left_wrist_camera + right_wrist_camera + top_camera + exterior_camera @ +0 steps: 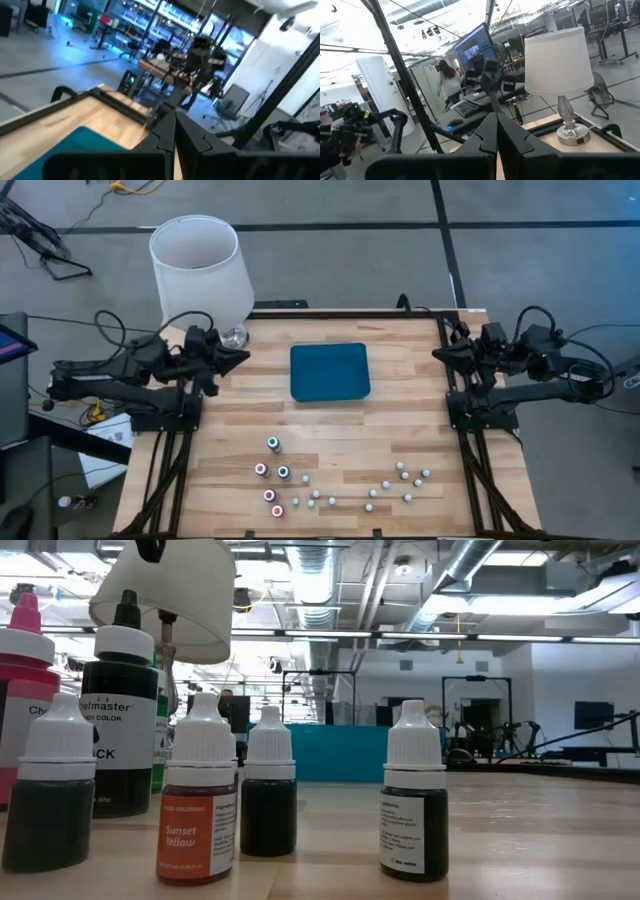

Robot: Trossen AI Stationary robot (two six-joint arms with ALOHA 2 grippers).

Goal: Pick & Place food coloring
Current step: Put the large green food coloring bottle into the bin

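Table [400, 420]: you have a pale wooden butcher-block top, with both arms parked at its far corners and the bottles along its near edge.
Lamp [200, 270]: a white-shaded table lamp stands at the far left corner, just beside the left arm; in the right wrist view you see its shade [559, 60] above a silvery stem and base.
Left arm: it waits at the far left edge of the table, the left gripper [240, 358] pointing inward toward the tray; its fingers are pressed together and hold nothing, as the left wrist view [170, 132] shows you.
Right arm: it waits at the far right edge, the right gripper [440, 354] pointing inward; its fingers [492, 132] are together too, and hold nothing.
Tray [330, 371]: the flat dark teal rectangular tray lies in the middle of the far half of the table, between the two grippers. You can see nothing in it.
Food coloring, coloured bottles [272, 475]: five small bottles stand upright in a loose cluster near the front edge, left of centre, well apart from the tray.
Food coloring, white-capped droppers [400, 480]: many smaller bottles are scattered in a band to the right of that cluster, all on the bare wood.
Low view: close to the camera you see upright dropper bottles, one labelled Sunset Yellow [198, 800], dark-filled ones [415, 805] beside it, and a taller black bottle [120, 710] behind on the left.
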